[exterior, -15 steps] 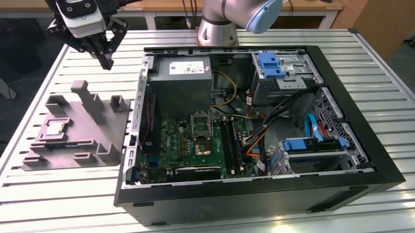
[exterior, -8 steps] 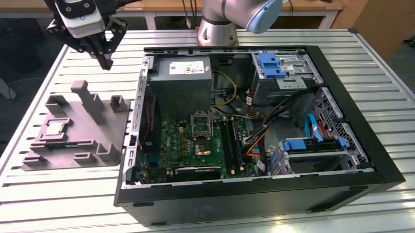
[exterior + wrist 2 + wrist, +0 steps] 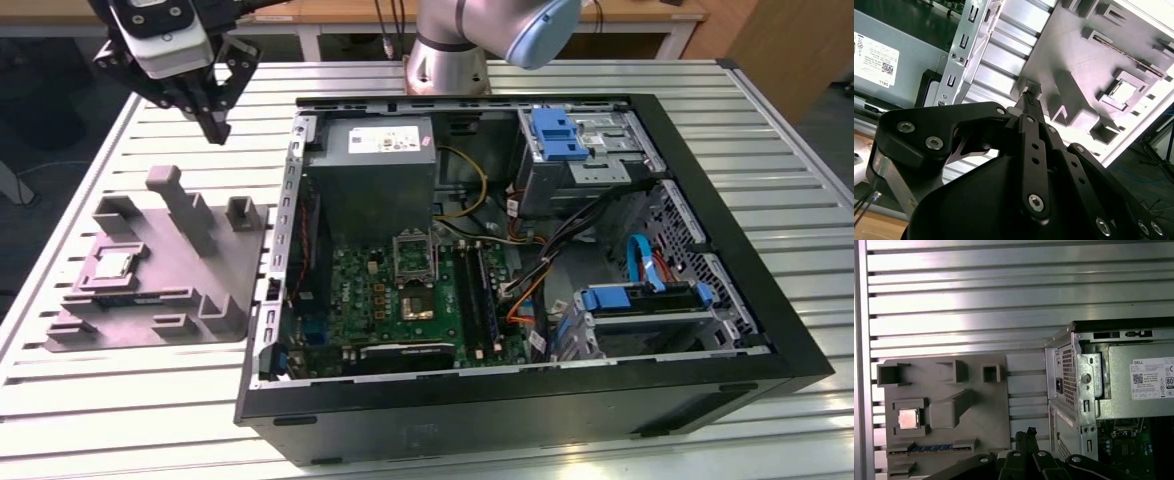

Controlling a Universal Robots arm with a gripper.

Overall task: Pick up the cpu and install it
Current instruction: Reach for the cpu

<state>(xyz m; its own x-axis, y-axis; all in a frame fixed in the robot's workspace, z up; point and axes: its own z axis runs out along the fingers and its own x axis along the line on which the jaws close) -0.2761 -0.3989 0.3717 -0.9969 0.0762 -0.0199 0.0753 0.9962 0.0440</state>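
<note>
— Silver-grey metal is seen on top of the cpu (image 3: 114, 265). Where is it placed now?

— It is laid flat in a square recess of the grey fixture (image 3: 187, 290). In the exterior view this fixture is set on the metal table (image 3: 134, 420), at nine o'clock from the open computer case (image 3: 534, 420). The cpu is touched by nothing.

— And how is the gripper found?

— The gripper (image 3: 214, 128) is held in the air above the far end of the fixture. The cpu is seen at about seven o'clock from it, well apart. The fingers are pressed together, and nothing is carried between them.

— How much of the task can be counted as done?

— None of it, as far as can be judged. The cpu is not yet picked up, so the green board (image 3: 354, 290) inside the case is not yet given its chip. Both the picking and the installing are left to be done.
</note>
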